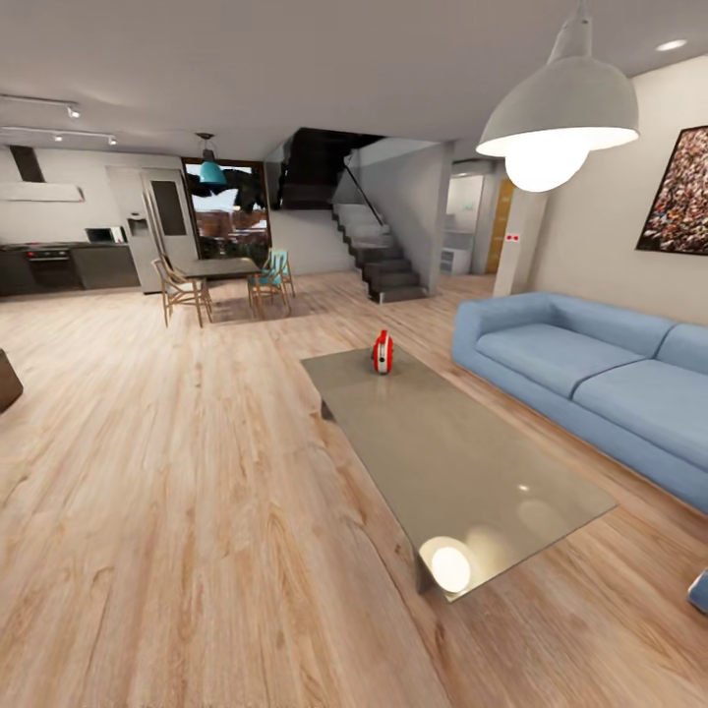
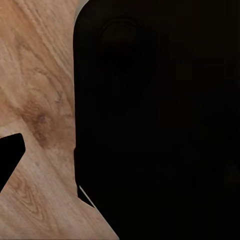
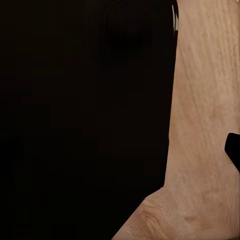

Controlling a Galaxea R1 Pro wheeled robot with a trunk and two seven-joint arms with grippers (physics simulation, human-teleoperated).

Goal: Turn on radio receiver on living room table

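While the radio (image 1: 383, 352) stands upright near the far end of the table (image 1: 462, 472), just above the middle of the head view, nothing touches it. A blue sofa (image 1: 590, 374) runs along the right side, beside the table, under a framed picture (image 1: 678, 192) at the upper right. A white pendant lamp (image 1: 560, 113) hangs at the top right, and its glow reflects on the glossy tabletop. Both wrist views show dark robot body over wood floor (image 2: 35, 100); I cannot tell whether either gripper is open or closed.
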